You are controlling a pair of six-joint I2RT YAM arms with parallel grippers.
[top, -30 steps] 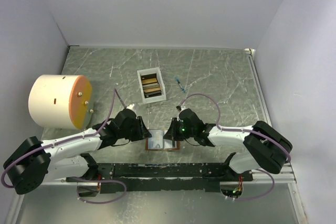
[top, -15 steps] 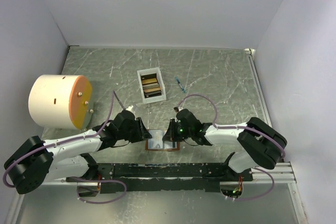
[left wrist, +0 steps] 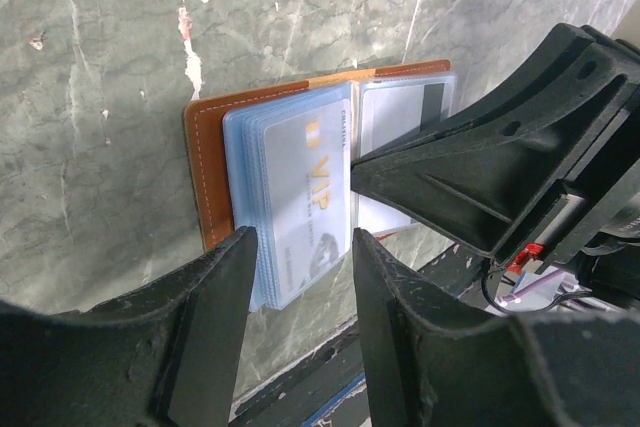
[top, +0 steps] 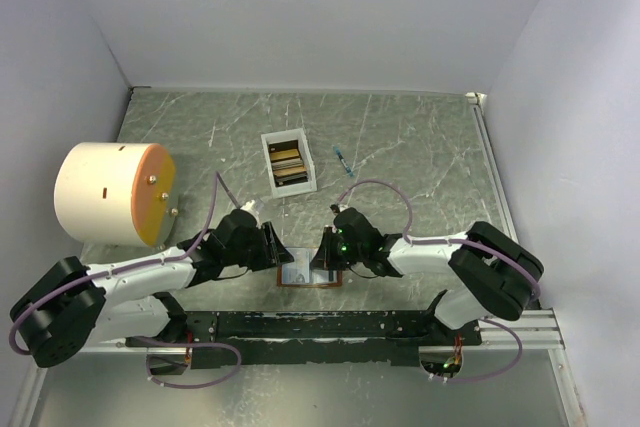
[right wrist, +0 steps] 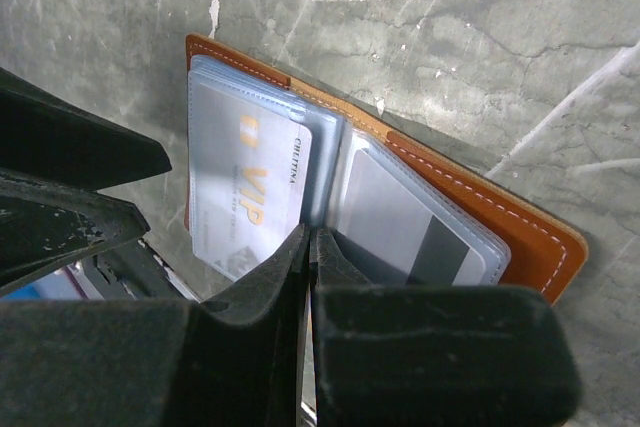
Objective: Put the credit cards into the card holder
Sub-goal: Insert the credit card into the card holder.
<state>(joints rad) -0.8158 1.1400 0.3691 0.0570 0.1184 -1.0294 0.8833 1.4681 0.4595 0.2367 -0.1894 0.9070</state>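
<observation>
The brown leather card holder (top: 300,286) lies open on the table between my two grippers. In the left wrist view (left wrist: 208,162) its left pale blue pocket holds a pale card marked VIP (left wrist: 305,187). The VIP card (right wrist: 245,182) also shows in the right wrist view, beside a pale card with a dark stripe (right wrist: 400,227) in the right pocket. My left gripper (left wrist: 302,242) is open and empty, straddling the near edge of the VIP card's pocket stack. My right gripper (right wrist: 308,239) is shut, tips at the holder's middle fold. More dark and gold cards (top: 288,161) lie in a white box.
The white box (top: 307,161) stands behind the holder at mid-table. A large cream cylinder with an orange face (top: 115,192) sits at the left. A small blue item (top: 345,160) lies right of the box. A black rail (top: 320,325) runs along the near edge.
The right gripper has shifted slightly left onto the holder's middle. The left gripper has edged a little to the right. The holder stays open in place.
</observation>
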